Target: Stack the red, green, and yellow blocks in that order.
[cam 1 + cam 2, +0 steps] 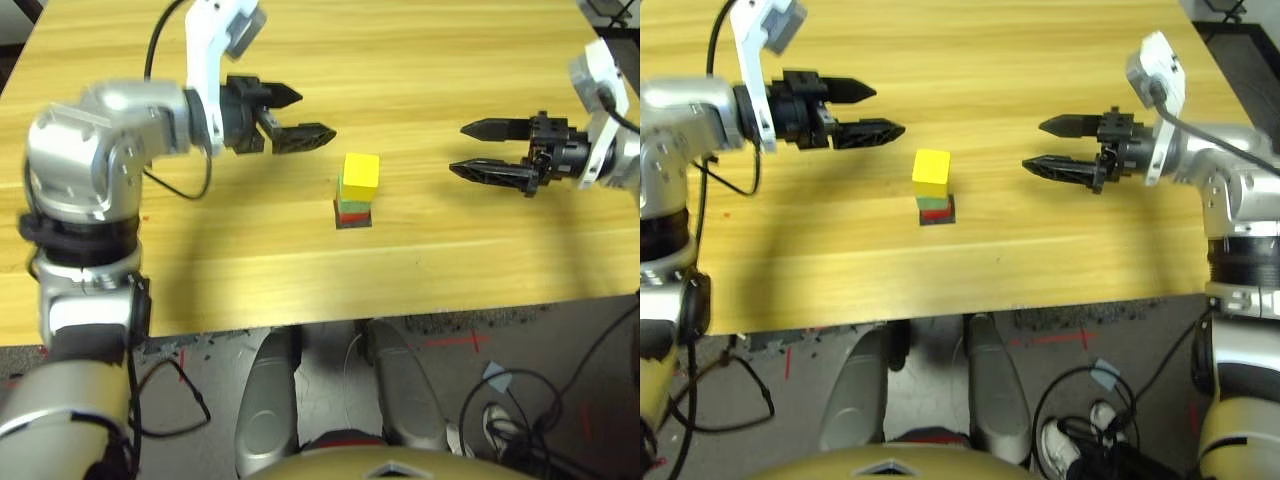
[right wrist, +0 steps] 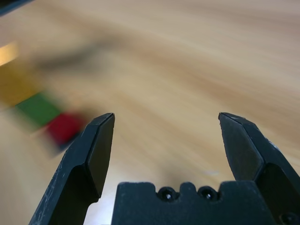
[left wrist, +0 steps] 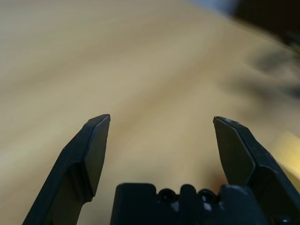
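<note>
A small stack stands mid-table on a flat black square patch (image 1: 353, 221): the red block (image 1: 353, 213) at the bottom, the green block (image 1: 351, 198) on it, the yellow block (image 1: 361, 172) on top. My left gripper (image 1: 303, 115) hovers open to the stack's left and a little farther back, nothing between its fingers. My right gripper (image 1: 468, 149) is open to the stack's right, fingertips pointing toward the stack, well apart from it. In the right wrist view the red block (image 2: 64, 127), green block (image 2: 38, 108) and yellow block (image 2: 14, 84) lie beyond my open fingers.
The wooden table (image 1: 430, 260) has bare surface all around the stack. Its front edge runs close below the stack, with the floor and cables (image 1: 520, 400) beyond. A black cable (image 1: 160, 45) loops behind my left arm.
</note>
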You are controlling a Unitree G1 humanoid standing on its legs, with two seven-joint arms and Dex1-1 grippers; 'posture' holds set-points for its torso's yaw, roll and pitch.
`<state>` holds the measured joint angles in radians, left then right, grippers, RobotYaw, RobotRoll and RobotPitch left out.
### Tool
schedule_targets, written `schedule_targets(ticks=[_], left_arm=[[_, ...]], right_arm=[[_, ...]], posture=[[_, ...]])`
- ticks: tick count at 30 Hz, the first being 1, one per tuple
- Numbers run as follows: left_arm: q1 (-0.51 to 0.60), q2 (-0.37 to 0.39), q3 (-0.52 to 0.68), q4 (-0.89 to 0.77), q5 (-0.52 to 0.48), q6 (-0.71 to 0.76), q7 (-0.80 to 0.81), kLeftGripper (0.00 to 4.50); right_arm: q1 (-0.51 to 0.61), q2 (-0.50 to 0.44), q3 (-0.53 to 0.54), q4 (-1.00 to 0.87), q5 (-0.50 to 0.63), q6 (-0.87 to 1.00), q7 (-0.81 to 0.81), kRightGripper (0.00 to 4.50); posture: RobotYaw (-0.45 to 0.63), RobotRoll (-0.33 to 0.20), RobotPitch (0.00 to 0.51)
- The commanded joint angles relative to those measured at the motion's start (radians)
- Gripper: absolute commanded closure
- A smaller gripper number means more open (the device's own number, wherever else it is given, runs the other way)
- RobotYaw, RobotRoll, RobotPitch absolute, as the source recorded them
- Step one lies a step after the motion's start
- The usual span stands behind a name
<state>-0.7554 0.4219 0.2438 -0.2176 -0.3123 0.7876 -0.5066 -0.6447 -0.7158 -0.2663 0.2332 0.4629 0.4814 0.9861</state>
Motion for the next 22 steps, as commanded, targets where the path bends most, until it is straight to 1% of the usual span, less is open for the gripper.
schedule_targets(ticks=[1, 3, 6, 8, 10, 11, 12, 14, 17, 22], left_arm=[[0.134, 0.001, 0.124, 0.033, 0.082, -0.253, 0.133, 0.02], [0.200, 0.000, 0.162, 0.037, 0.107, -0.333, 0.188, 0.02], [0.308, 0.015, 0.199, 0.026, 0.150, -0.474, 0.228, 0.02], [0.353, 0.015, 0.212, 0.028, 0.166, -0.536, 0.257, 0.02], [0.395, 0.003, 0.227, 0.036, 0.173, -0.563, 0.292, 0.02], [0.413, -0.008, 0.238, 0.046, 0.161, -0.569, 0.305, 0.02], [0.424, -0.018, 0.235, 0.053, 0.152, -0.566, 0.314, 0.02], [0.445, -0.030, 0.218, 0.071, 0.150, -0.589, 0.320, 0.02], [0.460, -0.044, 0.199, 0.087, 0.151, -0.614, 0.332, 0.02], [0.465, -0.051, 0.197, 0.118, 0.140, -0.643, 0.343, 0.02]], right_arm=[[0.048, 0.034, -0.120, 0.066, -0.021, -0.163, -0.138, 0.00], [0.057, 0.039, -0.157, 0.124, -0.027, -0.230, -0.181, 0.00], [0.067, 0.031, -0.200, 0.218, -0.042, -0.326, -0.240, 0.00], [0.065, 0.021, -0.219, 0.280, -0.047, -0.374, -0.268, 0.00], [0.062, 0.008, -0.241, 0.343, -0.048, -0.416, -0.292, 0.00], [0.063, 0.006, -0.246, 0.362, -0.049, -0.432, -0.304, 0.00], [0.057, -0.001, -0.248, 0.386, -0.051, -0.447, -0.311, 0.00], [0.053, -0.005, -0.253, 0.425, -0.060, -0.493, -0.333, 0.00], [0.049, -0.015, -0.259, 0.455, -0.064, -0.534, -0.364, 0.00], [0.049, -0.027, -0.244, 0.467, -0.063, -0.548, -0.364, 0.00]], posture=[[0.07, 0.008, 0.328], [0.06, 0.007, 0.328], [0.06, 0.000, 0.329], [0.06, -0.002, 0.333], [0.05, -0.004, 0.337], [0.05, -0.007, 0.340], [0.04, -0.024, 0.352], [0.02, -0.039, 0.360], [0.02, -0.046, 0.366], [0.02, -0.070, 0.367]])
